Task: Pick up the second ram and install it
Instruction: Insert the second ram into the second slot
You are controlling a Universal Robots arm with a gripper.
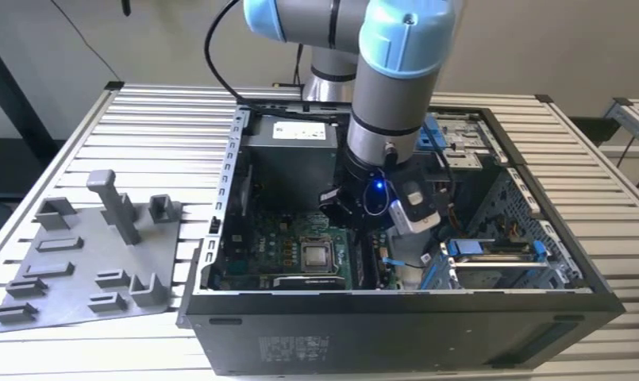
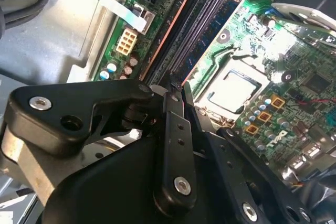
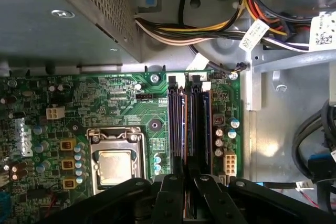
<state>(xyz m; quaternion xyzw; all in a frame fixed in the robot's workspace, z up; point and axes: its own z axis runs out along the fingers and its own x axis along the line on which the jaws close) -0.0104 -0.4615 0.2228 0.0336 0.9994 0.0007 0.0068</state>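
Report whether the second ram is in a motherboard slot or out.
In a slot: the second ram stands on edge between the black slots, with the gripper directly over its near end.

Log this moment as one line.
gripper: inside computer case | over RAM slots | beside CPU socket | holder plate: outside case
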